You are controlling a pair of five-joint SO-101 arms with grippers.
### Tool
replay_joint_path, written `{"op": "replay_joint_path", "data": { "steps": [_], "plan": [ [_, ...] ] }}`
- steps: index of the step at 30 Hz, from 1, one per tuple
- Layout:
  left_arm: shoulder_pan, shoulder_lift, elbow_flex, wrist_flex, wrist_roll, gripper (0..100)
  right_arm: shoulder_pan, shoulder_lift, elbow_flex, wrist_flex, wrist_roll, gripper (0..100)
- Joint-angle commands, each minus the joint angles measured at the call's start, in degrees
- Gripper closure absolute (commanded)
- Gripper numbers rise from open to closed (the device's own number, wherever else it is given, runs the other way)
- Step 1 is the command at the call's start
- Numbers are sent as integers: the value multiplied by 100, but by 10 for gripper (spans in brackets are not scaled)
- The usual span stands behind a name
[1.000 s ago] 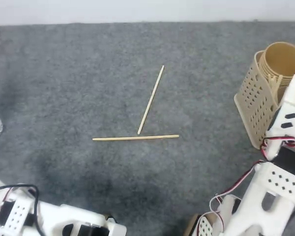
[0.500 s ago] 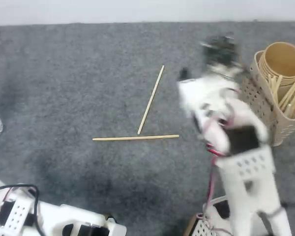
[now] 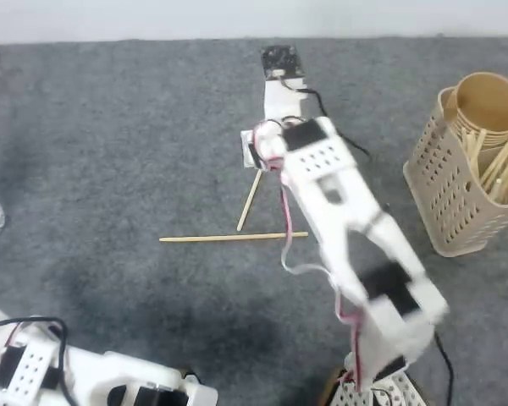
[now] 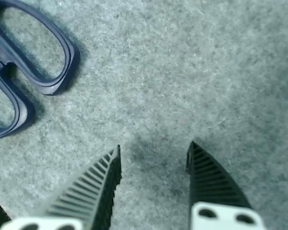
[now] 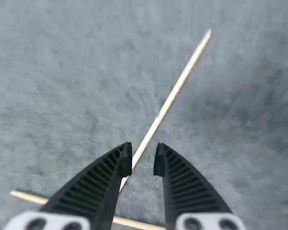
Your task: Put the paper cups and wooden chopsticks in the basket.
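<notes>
Right gripper (image 5: 143, 154) lowered over loose chopstick (image 5: 182, 81) on carpet (image 5: 62, 72), jaws slightly parted, nothing gripped, lined up for pinch. Second chopstick (image 3: 212, 238) left nearby. Cup (image 3: 488, 101) already stowed in basket (image 3: 436, 194).

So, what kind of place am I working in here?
Probably a robot test bench rather than a kitchen: a grey mat is the work surface, white hobby arms stand at its edge, and a basket, chopsticks and scissors look like props.

Pale matt wooden chopsticks (image 3: 220, 238), perforated plastic basket (image 3: 436, 186), rough grey carpet (image 3: 110, 127)
</notes>
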Motion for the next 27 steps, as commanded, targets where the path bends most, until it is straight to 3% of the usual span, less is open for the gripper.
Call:
{"op": "replay_joint_path", "data": {
  "steps": [1,12,18,23,27],
  "plan": [
    [26,-123,-31,-88,-62,782,-84,1103,-1398,505,-255,868],
    [62,-123,-31,-88,-62,782,-66,3767,-4571,1648,-246,873],
    [62,-123,-31,-88,-62,782,-92,4699,-5820,2105,-220,873],
    [62,-123,-31,-88,-62,782,-31,5130,-6497,3116,-220,917],
    [62,-123,-31,-88,-62,782,22,5305,-6576,3873,571,992]
  ]
}}
